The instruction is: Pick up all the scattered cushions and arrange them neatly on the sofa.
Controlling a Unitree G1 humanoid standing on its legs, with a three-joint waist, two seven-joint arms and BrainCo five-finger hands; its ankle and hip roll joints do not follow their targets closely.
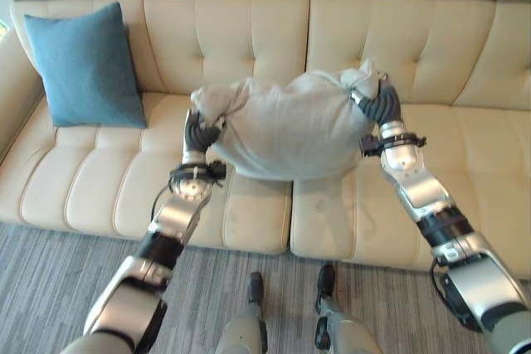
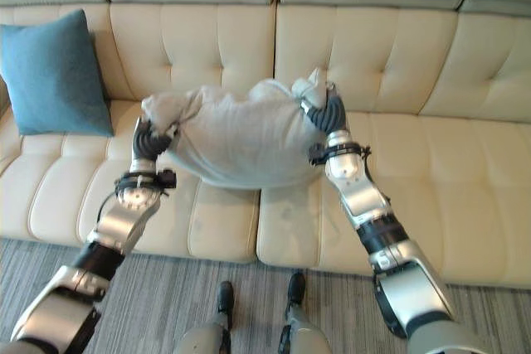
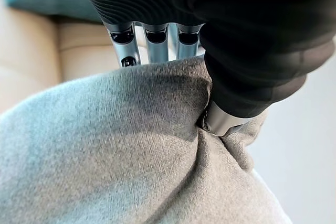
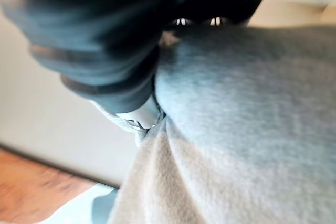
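Right now a big grey cushion (image 1: 282, 126) is held up in the air over the seat of the cream sofa (image 1: 423, 47), near the middle where two seat parts meet. The left robot hand (image 1: 202, 128) grips the cushion's corner at about 9 o'clock. In the left wrist view its fingers (image 3: 152, 45) dig into the grey cloth and its thumb presses in from the other side, so it is pinching the cushion. The right robot hand (image 1: 375, 97) grips the corner at about 2 o'clock. In the right wrist view its thumb (image 4: 137, 115) pushes into a fold of the cloth, pinching it too. The cushion sags a little between the two hands.

A blue cushion (image 1: 85, 65) stands at 10 o'clock, leaning upright against the sofa's back. It is well apart from the grey one.

A grey carpet (image 1: 50, 275) lies at 6 o'clock, in front of the sofa.
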